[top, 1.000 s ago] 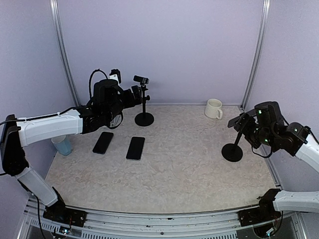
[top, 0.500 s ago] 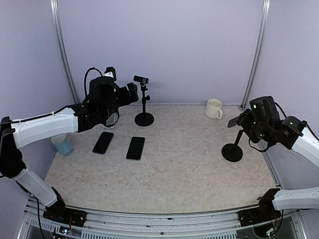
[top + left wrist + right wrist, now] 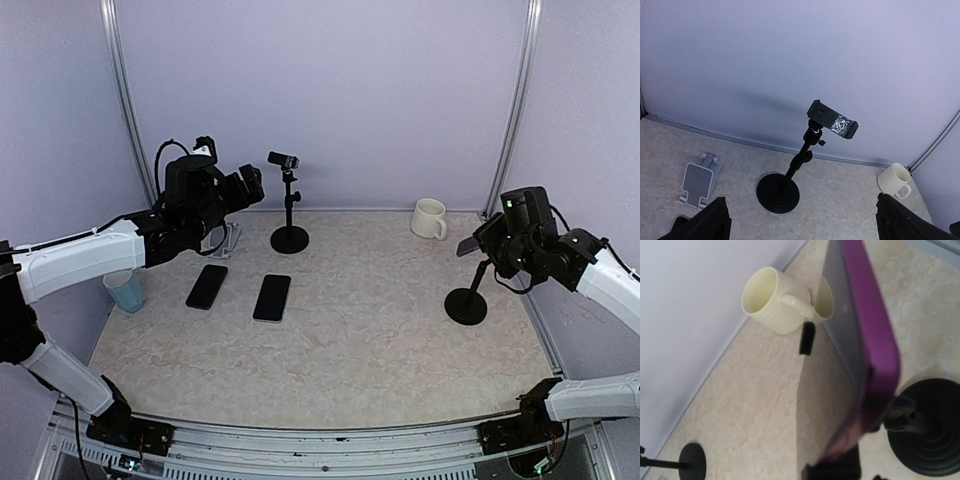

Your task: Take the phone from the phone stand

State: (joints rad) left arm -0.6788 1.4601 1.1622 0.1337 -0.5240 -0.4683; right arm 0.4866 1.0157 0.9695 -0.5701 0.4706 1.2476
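Right stand [image 3: 466, 306] sits on the table [image 3: 360, 360] near the right edge, round black base flat, stem leaning right. Phone [image 3: 865, 340] in a purple case sits at the stem's top, tilted. In the right wrist view it is edge-on and very close, with the base below it. Right gripper [image 3: 478, 243] is right at the phone; can't tell if the fingers are apart or clamped on it.

Left of centre, two black phones [image 3: 272, 297] lie flat side by side, not touching. Blue cup [image 3: 125, 292] is at the left edge.

Further back, left gripper [image 3: 800, 199] hangs above the table, fingers [image 3: 715, 220] spread wide, holding nothing. Under it, a grey stand [image 3: 699, 180] and a tall stand [image 3: 785, 187] stand near the back wall, apart. Cream mug [image 3: 430, 218] is in the back right corner, handle to the right.
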